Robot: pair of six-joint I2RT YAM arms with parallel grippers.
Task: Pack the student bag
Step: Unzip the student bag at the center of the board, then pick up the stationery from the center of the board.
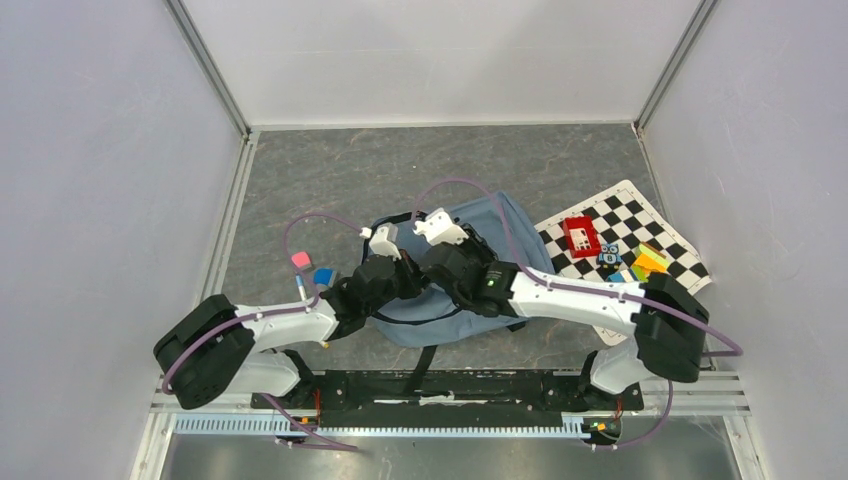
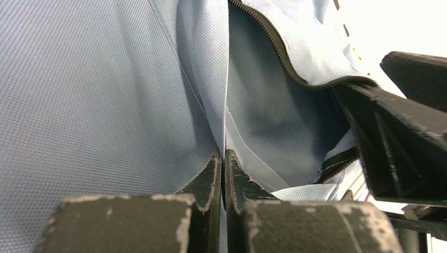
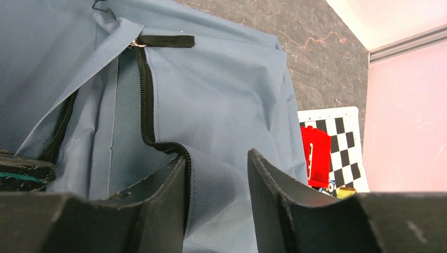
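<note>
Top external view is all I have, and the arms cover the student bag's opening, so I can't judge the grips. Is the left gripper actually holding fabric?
Observer: Yes. In the left wrist view the left gripper is shut on a fold of the student bag.
Operator: And the right one, has it closed on anything?
Observer: No pinch shows. In the right wrist view the right gripper has its jaws apart, with a ridge of bag fabric beside the zipper lying between them.
</note>
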